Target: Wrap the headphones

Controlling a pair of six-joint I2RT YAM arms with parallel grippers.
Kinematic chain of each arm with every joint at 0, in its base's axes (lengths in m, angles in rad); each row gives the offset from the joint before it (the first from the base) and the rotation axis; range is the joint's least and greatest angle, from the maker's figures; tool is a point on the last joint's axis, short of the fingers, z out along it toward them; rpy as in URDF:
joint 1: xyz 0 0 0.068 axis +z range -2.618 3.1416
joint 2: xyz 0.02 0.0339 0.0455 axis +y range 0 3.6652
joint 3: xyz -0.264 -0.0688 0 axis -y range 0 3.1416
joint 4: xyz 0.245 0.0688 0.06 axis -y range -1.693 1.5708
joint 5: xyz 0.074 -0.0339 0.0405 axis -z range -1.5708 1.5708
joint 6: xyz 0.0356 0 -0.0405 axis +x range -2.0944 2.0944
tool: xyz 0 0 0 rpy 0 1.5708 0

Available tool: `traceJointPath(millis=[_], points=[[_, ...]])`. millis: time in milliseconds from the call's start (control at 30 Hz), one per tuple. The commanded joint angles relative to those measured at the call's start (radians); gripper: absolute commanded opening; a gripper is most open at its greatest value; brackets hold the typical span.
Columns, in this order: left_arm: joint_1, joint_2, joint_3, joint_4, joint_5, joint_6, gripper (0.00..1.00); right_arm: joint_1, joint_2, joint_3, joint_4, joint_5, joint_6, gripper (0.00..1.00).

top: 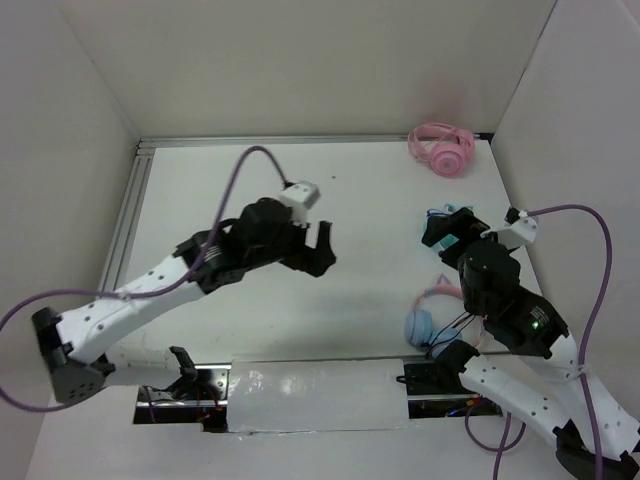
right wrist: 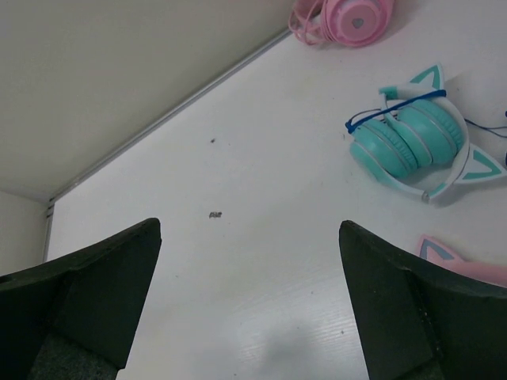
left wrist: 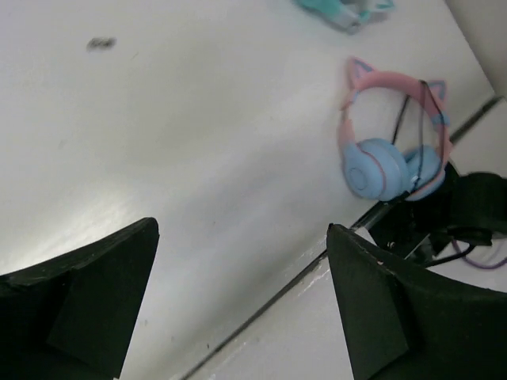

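The headphones (left wrist: 372, 170), with a pink cat-eared headband, round light blue ear cups and a thin black cable crossing the band, are laid flat on the smooth white table (top: 250, 200) near its near right edge, beside the right arm. The left gripper (top: 318, 250) is held over the table's middle, well apart from them, its matte black jaws spread wide and empty. The right gripper (right wrist: 249, 261) is likewise spread wide, with nothing between its jaws. Glossy teal cat-eared headphones (right wrist: 412, 138) are seen farther back on the right, and all-pink headphones (right wrist: 344, 20) in the far right corner.
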Motion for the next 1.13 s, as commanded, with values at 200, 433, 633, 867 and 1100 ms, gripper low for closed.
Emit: traceJointPath(millis=[200, 433, 633, 867, 1100], points=[[0.279, -0.466, -0.406, -0.428, -0.101, -0.644, 0.99, -0.034, 0.068, -0.089, 0.085, -0.097, -0.004, 1.0], [0.258, -0.624, -0.425, -0.518, -0.187, -0.749, 0.99, -0.054, 0.272, -0.139, 0.183, -0.18, 0.018, 1.0], [0.235, -0.586, -0.405, -0.542, -0.21, -0.776, 0.99, -0.054, 0.234, -0.233, 0.34, -0.226, -0.011, 1.0], [0.227, -0.489, -0.379, -0.604, -0.23, -0.819, 0.99, -0.054, 0.188, -0.252, 0.328, -0.189, 0.016, 1.0], [0.223, -0.534, -0.399, -0.566, -0.226, -0.792, 0.99, -0.054, 0.203, -0.236, 0.272, -0.17, 0.078, 1.0]])
